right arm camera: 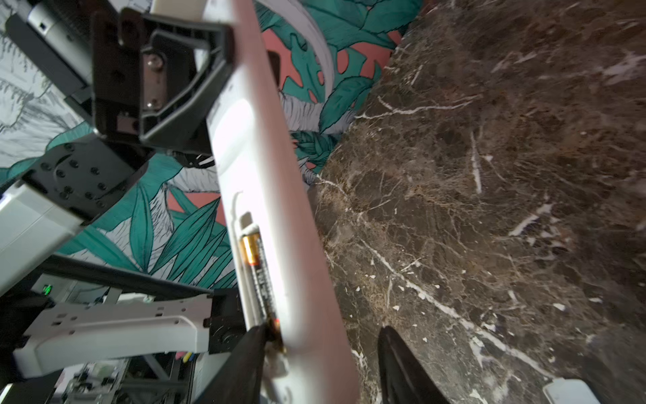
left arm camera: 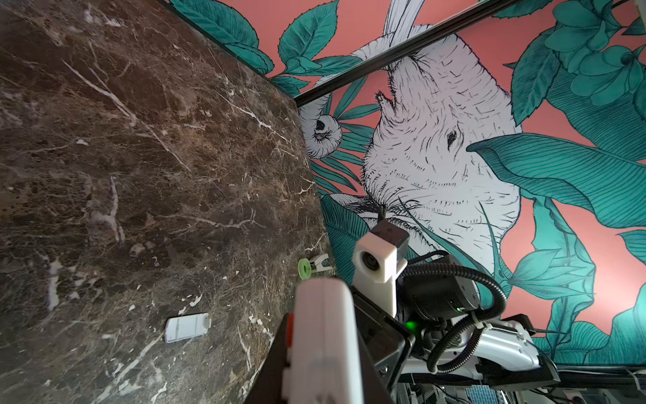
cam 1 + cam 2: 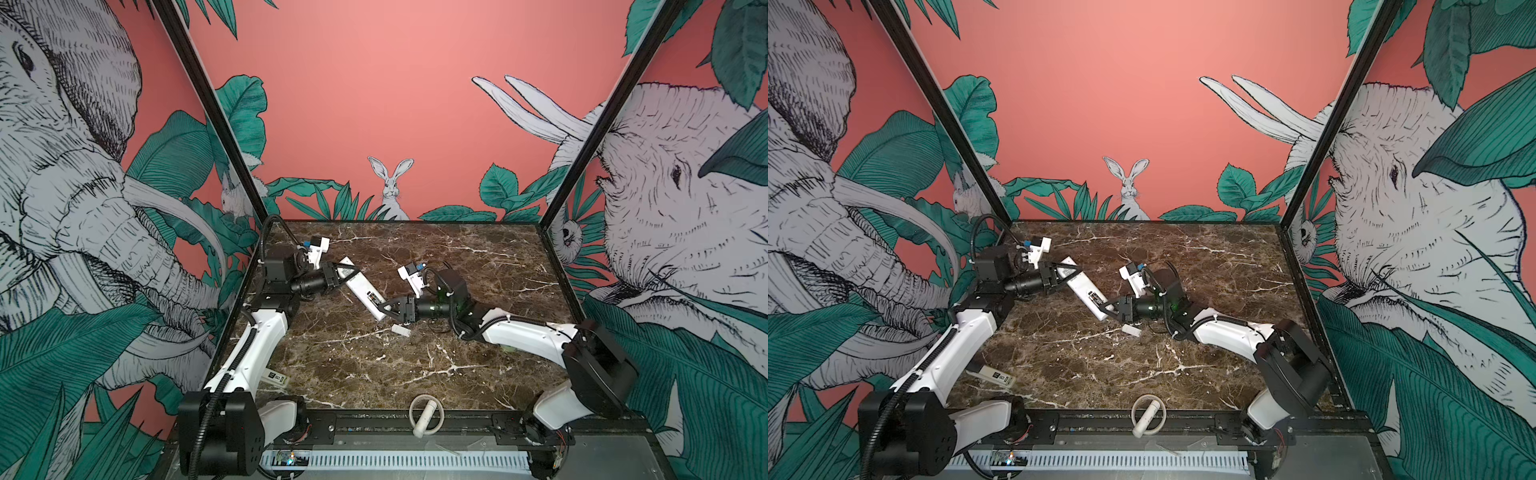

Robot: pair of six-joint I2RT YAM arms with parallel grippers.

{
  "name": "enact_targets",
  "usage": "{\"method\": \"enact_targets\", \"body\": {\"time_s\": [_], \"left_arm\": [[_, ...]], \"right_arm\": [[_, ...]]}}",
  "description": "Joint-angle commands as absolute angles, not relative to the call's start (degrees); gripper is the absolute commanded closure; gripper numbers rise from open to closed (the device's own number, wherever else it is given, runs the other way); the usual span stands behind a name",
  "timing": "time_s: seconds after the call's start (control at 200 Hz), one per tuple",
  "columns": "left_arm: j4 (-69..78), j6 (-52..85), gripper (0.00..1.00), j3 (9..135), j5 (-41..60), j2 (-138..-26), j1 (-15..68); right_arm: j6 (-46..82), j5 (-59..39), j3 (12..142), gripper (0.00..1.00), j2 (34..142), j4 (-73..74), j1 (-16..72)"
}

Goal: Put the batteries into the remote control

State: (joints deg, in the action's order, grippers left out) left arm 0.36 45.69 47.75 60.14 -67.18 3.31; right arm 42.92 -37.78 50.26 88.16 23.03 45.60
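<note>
Prob. step: seating battery (image 1: 258, 276) in open bay on back of remote control (image 3: 360, 286). Holds remote control off the table (image 3: 457, 365), tilted, back up, w/ left gripper (image 3: 347, 272) clamped narrow on far end. Straddles near end w/ right gripper (image 1: 321, 330), fingers apart: one fingertip (image 1: 251, 349) on battery's end, other clear of casing.

To do it well: push along bay axis, short & gentle, vs. spring contact; then press down till flush. Brace w/ left clamp, no twist. Avoid levering, since smooth plastic could slip. Can't tell if 2nd cell already in.

Materials:
- Remote control: slim white glossy bar, rounded edges.
- Battery: thin dark cylinder, copper band, smooth, prob. rolls easily.
- Cover piece (image 3: 400, 330): small flat white plastic, on table near right gripper.
- Table: polished brown marble look, white veins, hard & slick.
</note>
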Motion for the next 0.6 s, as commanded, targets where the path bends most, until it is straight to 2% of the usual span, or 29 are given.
{"method": "enact_targets", "body": {"time_s": [0.0,0.285,0.49,0.595], "left_arm": [[-1.2,43.2,1.00,51.2,60.0,-64.9,3.1],[-29.4,23.1,1.00,55.8,44.1,-63.4,3.1],[-32.9,19.6,1.00,54.0,40.6,-63.2,3.1],[-33.7,18.3,1.00,53.0,39.1,-63.0,3.1]], "right_arm": [[38.1,-35.1,49.5,0.41,87.7,9.2,46.1],[30.9,-28.6,53.1,0.35,88.4,-3.5,46.1],[25.0,-17.5,60.7,0.34,95.0,-21.2,46.9],[25.5,-13.1,63.1,0.37,98.0,-25.0,48.0]]}}
